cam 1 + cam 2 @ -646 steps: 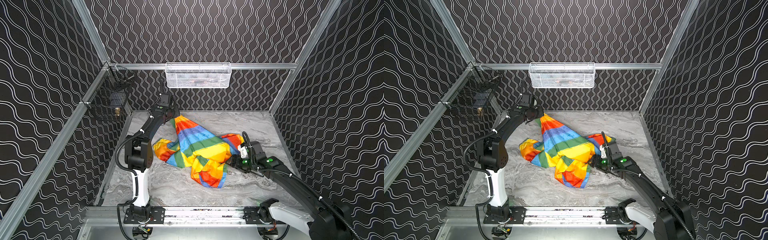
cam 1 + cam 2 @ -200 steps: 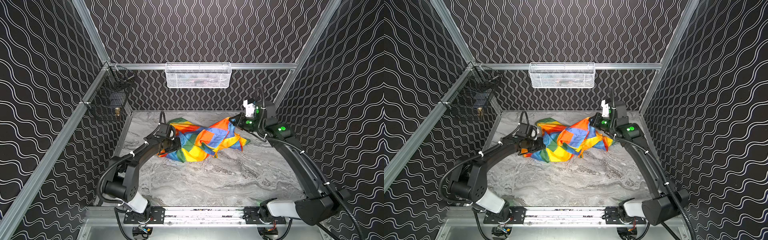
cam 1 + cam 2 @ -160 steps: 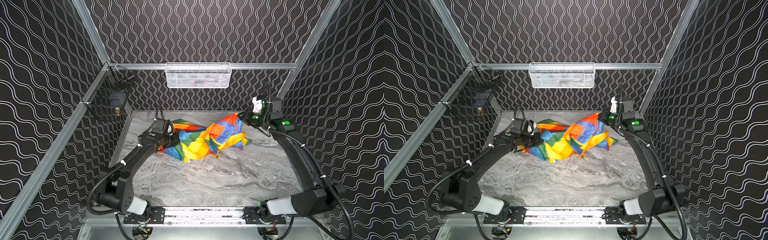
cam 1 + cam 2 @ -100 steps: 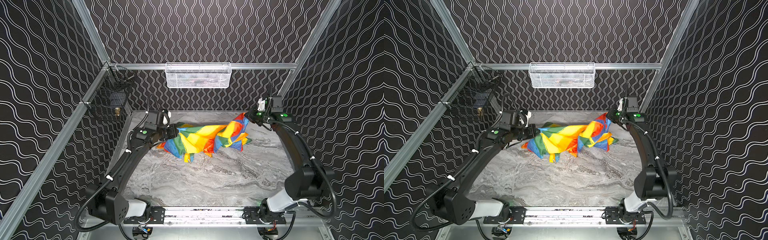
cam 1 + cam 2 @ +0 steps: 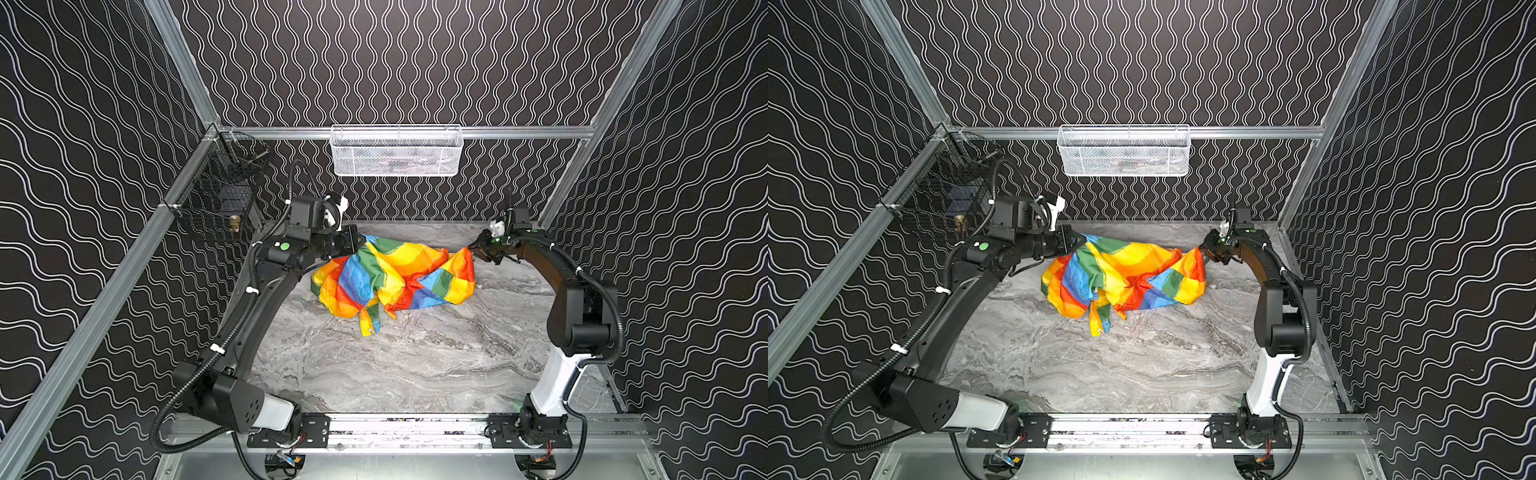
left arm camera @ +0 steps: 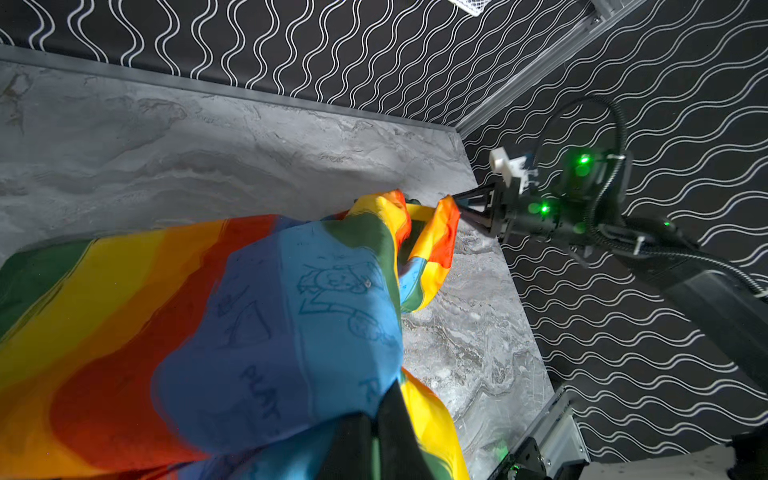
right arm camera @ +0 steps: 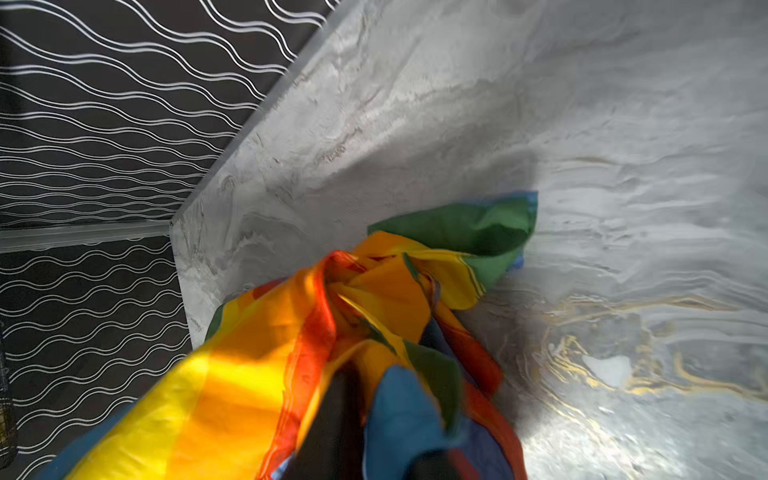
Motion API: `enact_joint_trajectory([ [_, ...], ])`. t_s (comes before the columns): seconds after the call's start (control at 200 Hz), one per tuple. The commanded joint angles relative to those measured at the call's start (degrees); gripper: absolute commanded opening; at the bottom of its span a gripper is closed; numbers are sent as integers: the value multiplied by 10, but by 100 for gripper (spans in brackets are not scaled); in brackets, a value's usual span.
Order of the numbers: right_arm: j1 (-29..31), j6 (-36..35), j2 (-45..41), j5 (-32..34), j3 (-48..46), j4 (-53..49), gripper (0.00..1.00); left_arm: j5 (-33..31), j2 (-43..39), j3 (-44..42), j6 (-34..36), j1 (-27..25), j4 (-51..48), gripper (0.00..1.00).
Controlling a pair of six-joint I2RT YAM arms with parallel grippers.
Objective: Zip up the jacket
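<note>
**Sag at twelve o'clock, one grip unclear**

Both top views show the small, shiny, rainbow-striped rain jacket crumpled toward twelve o'clock on the grey marbled counter. Its ten o'clock end is raised to the left pincer and its two o'clock corner to the right pincer. One narrow end trails toward six o'clock.

Only the left wrist view shows blue line drawings and lettering on a blue stripe of the jacket. It also shows the left pincer clamped tight on the fabric. There the right pincer has an orange corner at its fingertips.

In the right wrist view the jacket drapes over those fingers, so I cannot tell whether they pinch or stand apart.

Half a second ago the pincers stood farther apart and the jacket hung tauter. Now it sags, with more of it on the counter.
</note>
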Motion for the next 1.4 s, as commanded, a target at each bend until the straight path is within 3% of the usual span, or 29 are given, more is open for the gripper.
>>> enact_joint_trajectory([
  [0.0, 0, -11, -3, -14, -16, 22, 48, -11, 15, 14, 11, 1, 21, 0],
  [0.15, -1, -21, -42, 3, -56, 30, 61, -27, 48, 25, 9, 13, 30, 0],
  [0.736, 6, -37, -251, 56, -240, 29, 73, 2, 160, 37, -43, 117, 105, 0],
  [0.896, 36, -55, -293, 71, -275, 12, 74, 22, 197, 35, -66, 144, 128, 0],
  [1.091, 117, -61, -302, 116, -300, -2, 74, 29, 242, 39, -76, 165, 144, 0],
  [1.176, 147, -54, -293, 122, -314, 9, 74, 25, 260, 46, -77, 173, 140, 13],
  [1.296, 166, -39, -270, 118, -327, 32, 74, 19, 272, 44, -83, 187, 144, 42],
  [1.396, 177, -33, -247, 117, -348, 48, 74, 16, 269, 36, -84, 195, 145, 52],
])
